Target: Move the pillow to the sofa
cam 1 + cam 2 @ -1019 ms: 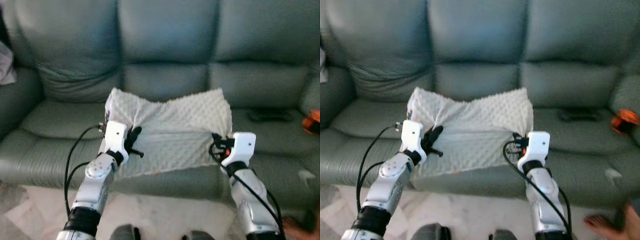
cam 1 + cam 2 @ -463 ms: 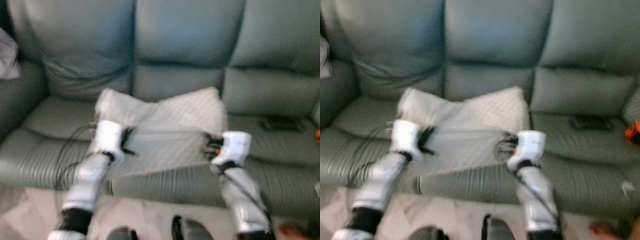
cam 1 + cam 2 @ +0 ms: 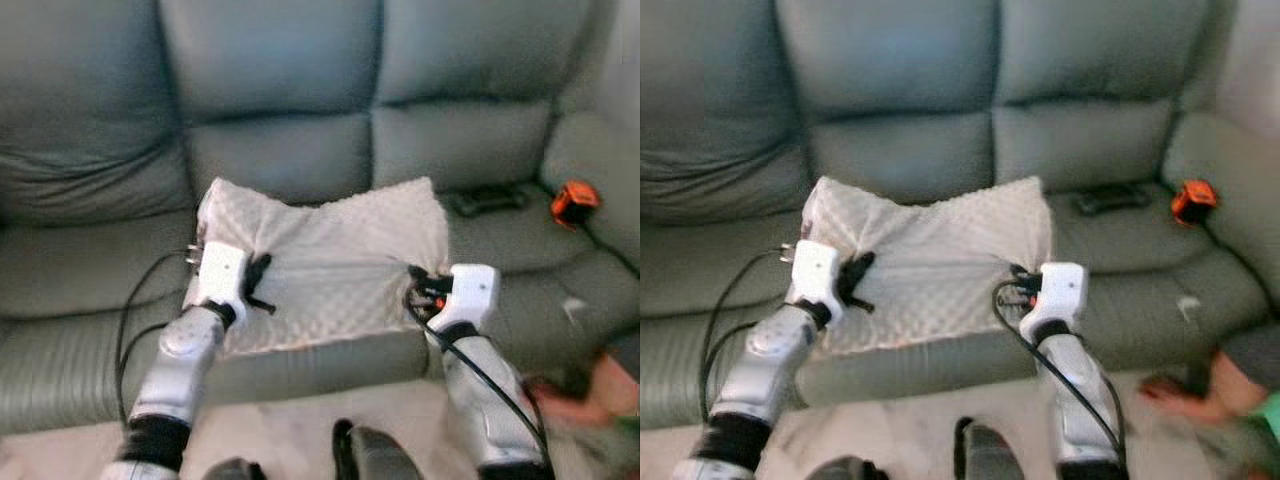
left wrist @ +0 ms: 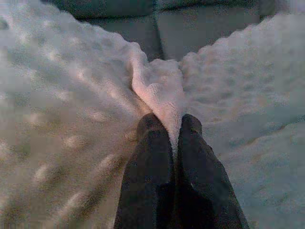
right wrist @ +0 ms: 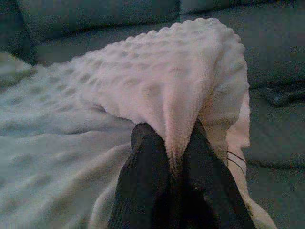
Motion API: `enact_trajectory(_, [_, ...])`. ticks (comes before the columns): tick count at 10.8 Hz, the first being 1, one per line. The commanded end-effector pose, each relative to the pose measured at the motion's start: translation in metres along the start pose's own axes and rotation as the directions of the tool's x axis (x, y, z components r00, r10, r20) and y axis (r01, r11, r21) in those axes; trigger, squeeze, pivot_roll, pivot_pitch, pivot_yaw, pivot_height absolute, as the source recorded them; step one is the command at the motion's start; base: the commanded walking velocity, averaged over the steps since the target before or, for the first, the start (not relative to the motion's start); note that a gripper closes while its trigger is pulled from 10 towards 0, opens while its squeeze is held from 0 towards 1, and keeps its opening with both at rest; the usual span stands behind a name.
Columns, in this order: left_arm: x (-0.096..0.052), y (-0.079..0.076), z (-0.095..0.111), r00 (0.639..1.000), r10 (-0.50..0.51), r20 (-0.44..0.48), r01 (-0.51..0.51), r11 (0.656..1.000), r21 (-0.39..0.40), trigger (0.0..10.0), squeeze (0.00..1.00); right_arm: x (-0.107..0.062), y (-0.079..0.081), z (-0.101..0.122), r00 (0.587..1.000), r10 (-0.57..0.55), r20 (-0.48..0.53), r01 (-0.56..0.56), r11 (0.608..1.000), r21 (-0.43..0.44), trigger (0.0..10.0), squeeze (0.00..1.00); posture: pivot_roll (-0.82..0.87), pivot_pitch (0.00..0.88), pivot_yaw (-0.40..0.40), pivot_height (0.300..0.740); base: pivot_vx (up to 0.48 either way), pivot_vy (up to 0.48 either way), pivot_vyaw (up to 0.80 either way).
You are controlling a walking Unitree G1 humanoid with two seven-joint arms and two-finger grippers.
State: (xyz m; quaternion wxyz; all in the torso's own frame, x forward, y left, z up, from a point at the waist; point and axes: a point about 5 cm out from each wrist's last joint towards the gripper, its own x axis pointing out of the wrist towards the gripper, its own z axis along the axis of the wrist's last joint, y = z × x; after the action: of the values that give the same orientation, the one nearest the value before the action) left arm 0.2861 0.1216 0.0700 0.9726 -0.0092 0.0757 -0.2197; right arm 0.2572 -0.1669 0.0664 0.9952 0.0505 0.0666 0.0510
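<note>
- Nearest you, at the front edge of the sofa (image 3: pixel 300 370), both arms reach in over the seat cushion.
- Your left gripper (image 4: pixel 170 125) is clamped tight on a fold of the pillow (image 3: pixel 330 265), pinching a ridge of fabric near its left edge.
- Your right gripper (image 5: pixel 167 136) is closed the same way on a fold at the pillow's right edge.
- It's bumpy, floppy fleece that sags between the two pinches, so treat it as light and soft, and grab deep folds rather than a thin edge.
- Past the grippers, the pillow hangs in the air off the sofa's middle seat, its far edge clear of the backrest.
</note>
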Motion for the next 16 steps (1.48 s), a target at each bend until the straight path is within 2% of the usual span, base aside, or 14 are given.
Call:
enact_trajectory(1, [-0.0021, 0.0053, 0.0069, 1.000, 0.007, 0.019, -0.008, 1.000, 0.025, 10.0, 0.00, 0.0041, 0.0086, 0.0083, 0.999, 0.023, 0.037, -0.024, 1.000, 0.010, 10.0, 0.00, -0.10, 0.084, 0.009, 0.740, 0.000, 0.000, 0.00])
enact_trajectory(6, [-0.0060, 0.0114, 0.0031, 0.999, 0.054, 0.005, -0.054, 0.998, 0.044, 10.0, 0.00, 0.0013, 0.0124, 0.0066, 0.999, 0.025, 0.037, -0.026, 0.999, 0.021, 10.0, 0.00, -0.09, 0.108, 0.013, 0.740, 0.000, 0.000, 0.00])
enact_trajectory(14, [-0.0056, 0.0119, 0.0048, 0.998, 0.061, 0.019, -0.062, 0.997, 0.054, 10.0, 0.00, 0.0019, 0.0138, 0.0046, 0.999, 0.034, 0.031, -0.035, 0.999, 0.030, 10.0, 0.00, -0.09, 0.120, 0.014, 0.601, 0.000, 0.000, 0.00])
enact_trajectory(16, [-0.0049, 0.0112, 0.0056, 0.998, 0.054, 0.024, -0.055, 0.997, 0.052, 10.0, 0.00, 0.0027, 0.0132, 0.0043, 0.999, 0.032, 0.034, -0.033, 0.999, 0.037, 10.0, 0.00, -0.09, 0.120, 0.016, 0.586, 0.000, 0.000, 0.00])
